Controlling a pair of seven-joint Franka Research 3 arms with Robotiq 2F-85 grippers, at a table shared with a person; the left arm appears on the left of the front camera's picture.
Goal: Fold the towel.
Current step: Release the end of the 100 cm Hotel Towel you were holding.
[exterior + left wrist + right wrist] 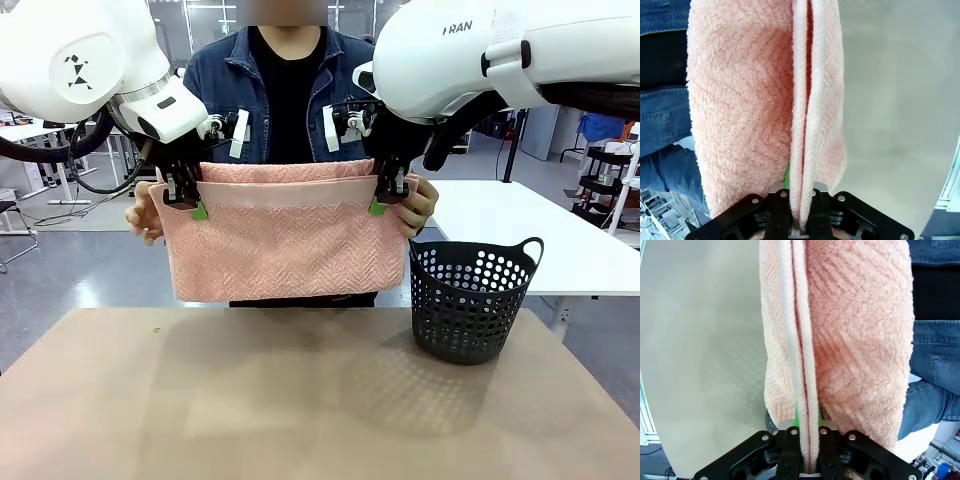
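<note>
The pale salmon-pink towel [285, 240] hangs doubled over in the air above the table's far edge, its smooth border band running along the top. My left gripper [188, 200] is shut on the towel's upper left corner, and my right gripper [386, 198] is shut on the upper right corner. In the left wrist view the towel [765, 100] rises from between my closed fingers; the right wrist view shows the towel [840, 330] pinched the same way. Behind the cloth, the person's hands [146, 216] hold the back layer at both sides.
A dark perforated plastic basket [470, 300] stands on the brown table [300, 400] at the right, just below the towel's right corner. The person in a denim jacket [285, 90] stands at the far edge.
</note>
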